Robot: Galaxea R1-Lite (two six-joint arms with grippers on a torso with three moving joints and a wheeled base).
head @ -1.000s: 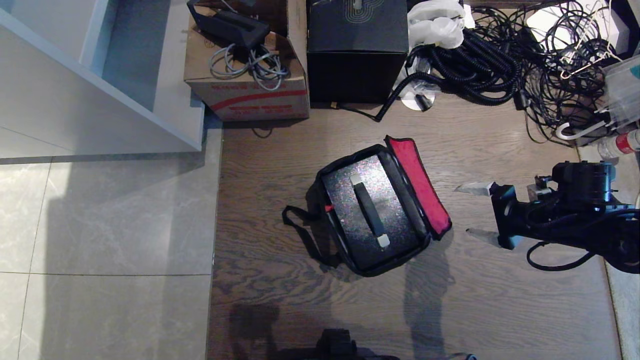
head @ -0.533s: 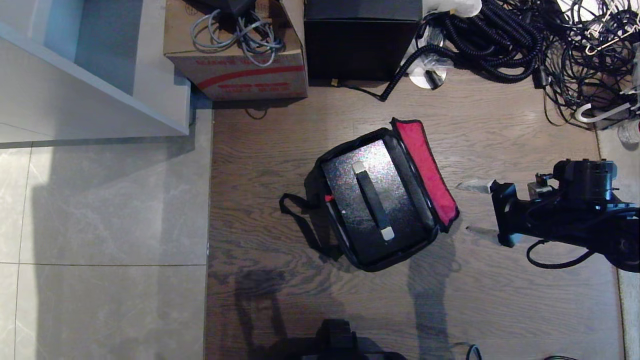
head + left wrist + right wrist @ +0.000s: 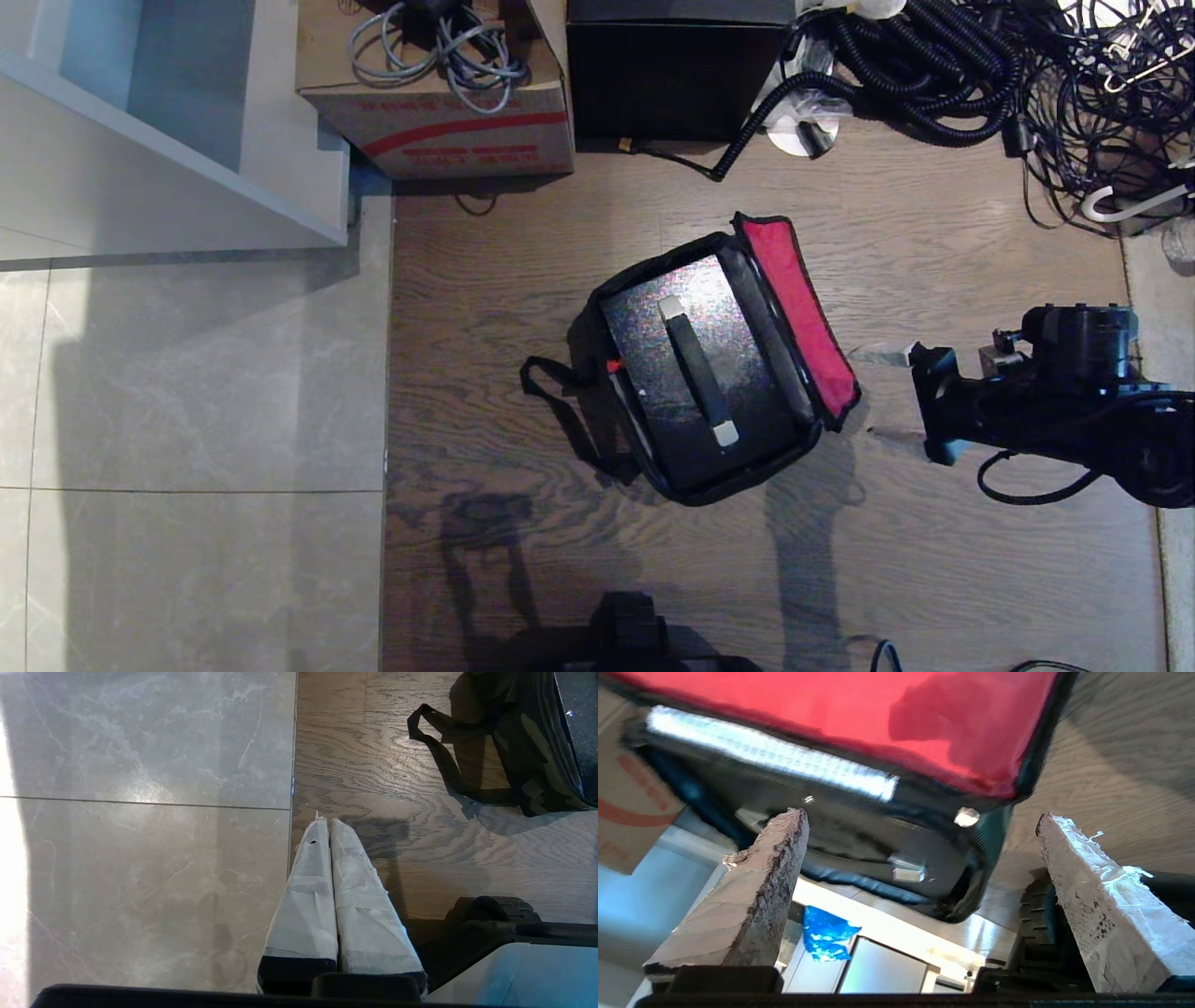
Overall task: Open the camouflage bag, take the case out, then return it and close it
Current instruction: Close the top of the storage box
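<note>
Centre frame: camouflage bag [image 3: 597, 373] unzipped, red lid [image 3: 798, 313] open, case [image 3: 695, 373] inside. Right gripper [image 3: 873, 392], centre right, fingers spread empty. Left gripper [image 3: 327, 821] fingers pressed together. Closing likely remains.

black right arm [image 3: 1055, 411] with a looping black cable; gripper fingers [image 3: 1101, 914] wrapped in scuffed whitish tape.

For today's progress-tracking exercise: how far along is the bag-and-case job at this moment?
Done: the camouflage fabric bag lies open, its red-lined lid folded back. In hand: the open right gripper sits beside that lid. Left: the speckled black hard case is inside; whether it was lifted out yet cannot be told, and closing remains.
</note>
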